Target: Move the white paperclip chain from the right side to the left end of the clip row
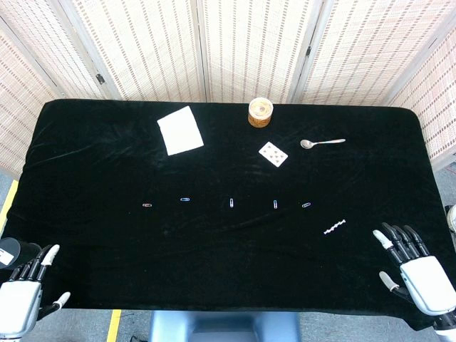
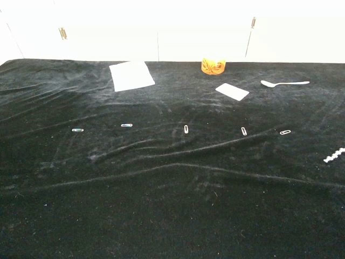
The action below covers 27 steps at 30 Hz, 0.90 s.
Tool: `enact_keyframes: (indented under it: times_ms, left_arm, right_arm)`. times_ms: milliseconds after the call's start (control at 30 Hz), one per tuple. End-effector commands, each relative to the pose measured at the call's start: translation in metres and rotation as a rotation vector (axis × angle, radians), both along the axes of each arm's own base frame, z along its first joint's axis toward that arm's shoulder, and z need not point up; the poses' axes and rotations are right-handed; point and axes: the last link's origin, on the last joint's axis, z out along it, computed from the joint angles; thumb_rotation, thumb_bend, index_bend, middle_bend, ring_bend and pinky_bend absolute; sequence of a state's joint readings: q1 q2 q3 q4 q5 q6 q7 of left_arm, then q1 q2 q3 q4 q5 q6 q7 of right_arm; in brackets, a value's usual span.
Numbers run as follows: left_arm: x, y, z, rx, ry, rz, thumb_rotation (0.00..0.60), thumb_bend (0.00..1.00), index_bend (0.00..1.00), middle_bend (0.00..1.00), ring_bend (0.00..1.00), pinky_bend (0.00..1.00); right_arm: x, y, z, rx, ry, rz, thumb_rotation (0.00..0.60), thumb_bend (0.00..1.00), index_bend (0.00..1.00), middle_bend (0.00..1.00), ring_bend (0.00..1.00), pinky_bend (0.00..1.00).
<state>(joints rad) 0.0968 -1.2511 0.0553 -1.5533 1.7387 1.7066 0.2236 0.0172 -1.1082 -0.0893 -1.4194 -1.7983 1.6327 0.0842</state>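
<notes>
The white paperclip chain [image 1: 334,227] lies on the black cloth at the right, just beyond the right end of the clip row; the chest view shows the chain [image 2: 334,155] at its right edge. The row holds several small clips, from the leftmost clip [image 1: 147,205] [image 2: 77,130] to the rightmost clip [image 1: 306,205] [image 2: 285,132]. My right hand [image 1: 413,263] hovers at the table's near right corner, fingers spread, empty, a short way right of the chain. My left hand [image 1: 25,292] hovers at the near left corner, fingers apart, holding nothing. Neither hand shows in the chest view.
At the back lie a white paper sheet [image 1: 180,130], an orange round tin [image 1: 261,112], a playing card [image 1: 273,154] and a metal spoon [image 1: 322,143]. The black cloth [image 1: 228,271] has wrinkles across the middle. Woven screens stand behind the table.
</notes>
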Motion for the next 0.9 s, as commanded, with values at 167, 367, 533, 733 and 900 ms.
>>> enact_keyframes:
  times_ms: [167,367,533,733,900]
  left_arm:
    - [0.0,-0.001,0.001,0.003,-0.003,0.001,0.6,0.14,0.0,0.16,0.3,0.35]
    - [-0.003,0.002,0.007,0.002,-0.036,0.013,0.6,0.13,0.0,0.16,0.3,0.35]
    - [-0.007,0.005,0.015,0.019,-0.067,0.03,0.6,0.14,0.0,0.16,0.29,0.35]
    - [-0.01,0.011,0.018,0.023,-0.072,0.048,0.6,0.14,0.0,0.16,0.29,0.35]
    - [-0.015,0.015,0.021,0.023,-0.084,0.078,0.6,0.13,0.0,0.16,0.29,0.35]
  right_arm:
    - [0.0,0.0,-0.002,0.003,0.018,0.0,0.6,0.32,0.0,0.0,0.0,0.0]
    - [0.003,-0.023,-0.014,0.024,0.034,0.023,0.6,0.32,0.06,0.0,0.0,0.0]
    - [0.018,-0.064,-0.032,0.039,0.083,0.118,0.6,0.32,0.36,0.0,0.0,0.0]
    - [0.016,-0.096,-0.063,0.085,0.1,0.118,0.6,0.32,0.47,0.0,0.0,0.0]
    - [0.003,-0.108,-0.078,0.117,0.095,0.076,0.6,0.32,0.47,0.0,0.0,0.0]
